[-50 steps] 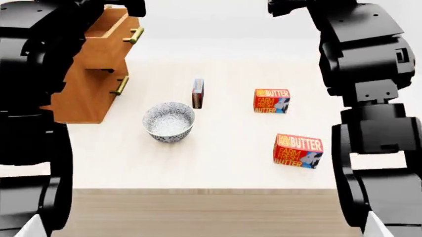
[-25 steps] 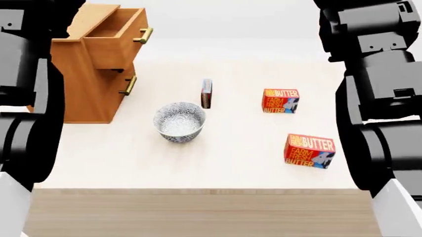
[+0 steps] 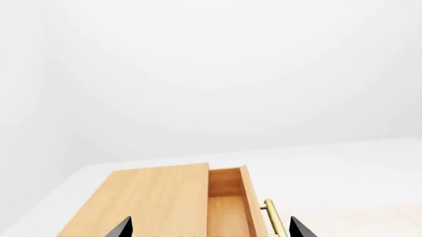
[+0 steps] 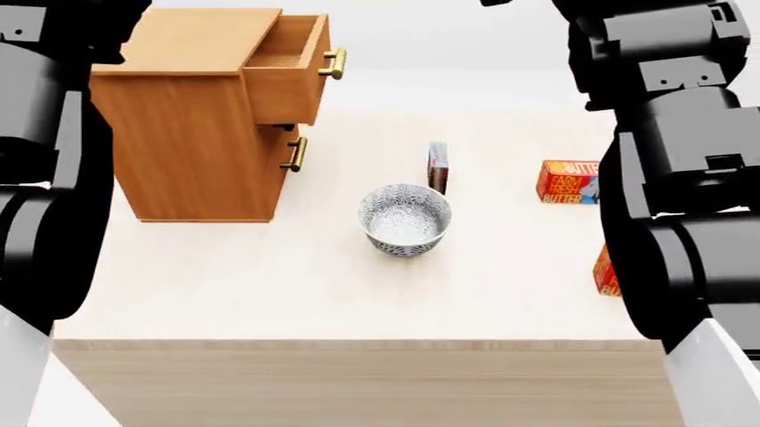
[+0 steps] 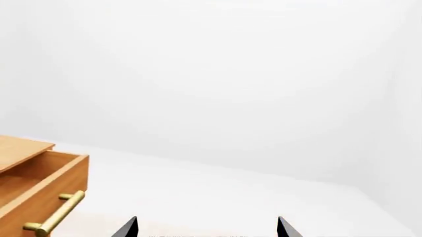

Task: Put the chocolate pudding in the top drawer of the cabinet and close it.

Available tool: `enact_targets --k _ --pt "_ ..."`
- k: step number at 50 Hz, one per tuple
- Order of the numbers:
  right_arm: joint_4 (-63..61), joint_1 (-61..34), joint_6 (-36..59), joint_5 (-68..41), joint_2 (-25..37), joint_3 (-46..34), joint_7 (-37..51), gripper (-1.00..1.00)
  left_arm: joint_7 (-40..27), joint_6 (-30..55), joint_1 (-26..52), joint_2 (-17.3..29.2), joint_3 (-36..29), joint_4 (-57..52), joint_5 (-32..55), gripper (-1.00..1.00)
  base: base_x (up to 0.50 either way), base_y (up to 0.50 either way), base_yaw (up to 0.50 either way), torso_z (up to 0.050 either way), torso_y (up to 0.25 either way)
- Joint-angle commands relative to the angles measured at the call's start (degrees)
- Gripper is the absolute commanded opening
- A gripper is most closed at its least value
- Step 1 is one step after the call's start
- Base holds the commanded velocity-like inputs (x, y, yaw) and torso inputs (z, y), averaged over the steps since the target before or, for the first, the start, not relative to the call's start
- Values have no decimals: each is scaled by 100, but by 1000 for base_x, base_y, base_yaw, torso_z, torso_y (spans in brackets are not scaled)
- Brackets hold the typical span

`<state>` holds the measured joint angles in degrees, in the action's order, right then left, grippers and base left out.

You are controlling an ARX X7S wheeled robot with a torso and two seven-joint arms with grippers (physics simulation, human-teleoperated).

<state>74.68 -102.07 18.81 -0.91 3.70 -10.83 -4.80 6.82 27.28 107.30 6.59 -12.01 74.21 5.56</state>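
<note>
The chocolate pudding (image 4: 439,166), a thin dark carton, stands on edge on the table just behind the bowl. The cabinet (image 4: 196,124) stands at the table's back left. Its top drawer (image 4: 291,67) is pulled open and looks empty; it also shows in the left wrist view (image 3: 228,207) and in the right wrist view (image 5: 39,190). My left gripper (image 3: 207,229) is open, held high above the cabinet. My right gripper (image 5: 205,228) is open and holds nothing, raised to the right of the drawer. In the head view only the black arms show, not the fingertips.
A patterned white bowl (image 4: 405,219) sits mid-table in front of the pudding. A butter box (image 4: 568,181) lies at the right; a second one (image 4: 603,269) is mostly hidden behind my right arm. The lower drawer (image 4: 283,158) is shut.
The head view has shifted, so the cabinet, bowl, pudding and butter boxes all sit further right in the picture. Nothing on the table has moved relative to the rest.
</note>
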Motion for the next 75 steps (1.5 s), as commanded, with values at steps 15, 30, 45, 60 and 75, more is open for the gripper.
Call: enact_targets --k 15,30,45,60,75 --pt "28 -11 92 35 13 92 3 100 2 172 118 -68 158 54 -73 100 325 0 0 0 0" --pt "28 20 126 39 20 128 -15 100 21 161 107 -97 180 58 -102 100 491 0 0 0 0" --pt "28 19 149 45 10 155 -6 100 40 155 110 -104 214 54 -147 100 490 0 0 0 0" --pt "28 46 152 49 16 185 33 100 71 207 137 -127 218 33 -182 100 393 0 0 0 1" --pt "28 73 176 62 20 179 -8 100 349 644 231 -142 191 37 -156 100 0 0 0 0 0"
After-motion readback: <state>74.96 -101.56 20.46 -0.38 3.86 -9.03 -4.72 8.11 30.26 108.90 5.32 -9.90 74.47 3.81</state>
